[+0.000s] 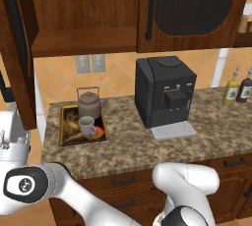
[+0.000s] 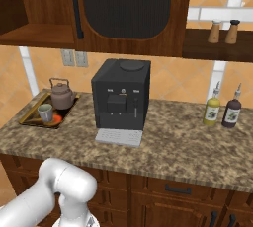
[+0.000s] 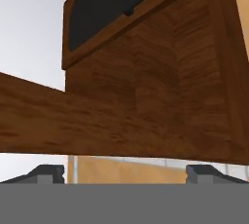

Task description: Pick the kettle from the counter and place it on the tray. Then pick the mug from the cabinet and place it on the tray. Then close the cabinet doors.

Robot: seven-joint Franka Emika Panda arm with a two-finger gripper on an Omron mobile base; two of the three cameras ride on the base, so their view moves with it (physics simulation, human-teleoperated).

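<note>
While the kettle [image 1: 89,103] and the mug [image 1: 87,126] both stand on the tray [image 1: 66,138], the cabinet [image 1: 83,42] above is only half closed. The tray lies at the left end of the granite surface [image 1: 128,141], close to the tiled wall. The kettle stands at the back of the tray, and the mug is in front of it, just beside the orange-red spot of the painted picture; from the left base view I cannot tell if the two touch. The right base view shows the same order: kettle [image 2: 62,95] behind, mug [image 2: 45,113] in front, tray [image 2: 29,115] under them.

The right cabinet door [image 1: 194,9] is shut against the cabinet front, its black bar handle [image 1: 150,9] upright. The left cabinet door [image 1: 17,48] stands swung out toward the cameras, so the wooden shelf [image 1: 81,41] inside is open to see.

In the hand view the two dark fingertips of the hand [image 3: 126,173] rise well apart from each other, with nothing between them, so the hand is open. Just above them a brown wooden edge [image 3: 97,125] crosses the view, and behind it is the cabinet with a dark door panel [image 3: 116,4].

A large black coffee machine [image 1: 165,92] stands on the surface to the right of the tray, and two bottles [image 2: 222,110] stand further to the right.
</note>
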